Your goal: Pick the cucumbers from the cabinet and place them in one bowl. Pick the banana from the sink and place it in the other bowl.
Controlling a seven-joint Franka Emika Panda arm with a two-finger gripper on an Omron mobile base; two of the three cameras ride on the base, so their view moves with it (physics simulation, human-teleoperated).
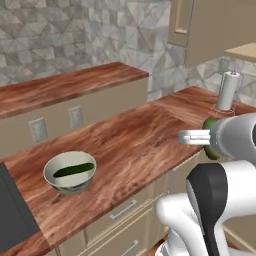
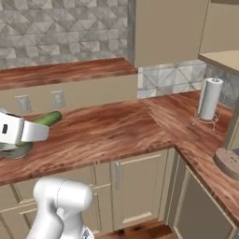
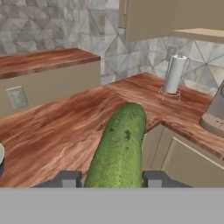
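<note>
so over at the left end of the wooden bench (image 1: 130,140), near its front edge, there's a pale bowl (image 1: 70,172) with one cucumber (image 1: 74,170) already lying flat inside it, and a black recessed bit, looks like the sink (image 1: 12,215), sits just left of that at the bench's left corner; behind the bowl there's a raised wooden ledge (image 1: 65,85) along the back with two wall outlets (image 1: 76,116) on its front face; moving right, the gripper (image 3: 111,179) is clamped on the second cucumber (image 3: 119,146), the hand view has the two dark fingertips (image 3: 70,179) sitting either side of its near end with the green body sticking straight out away from the camera over the bench; in the left base view that cucumber pokes out beside the white wrist, above the front edge of the bench around the middle, well apart from the bowl; further right, a paper towel holder (image 2: 208,100) stands upright on the right wing of the bench close to the back wall; above it the tan cabinet (image 2: 170,30) hangs with a bare shelf (image 2: 224,59) showing at the right edge; a brownish rounded base (image 2: 228,161) rests on the bench's far right, can't tell what it is
</note>
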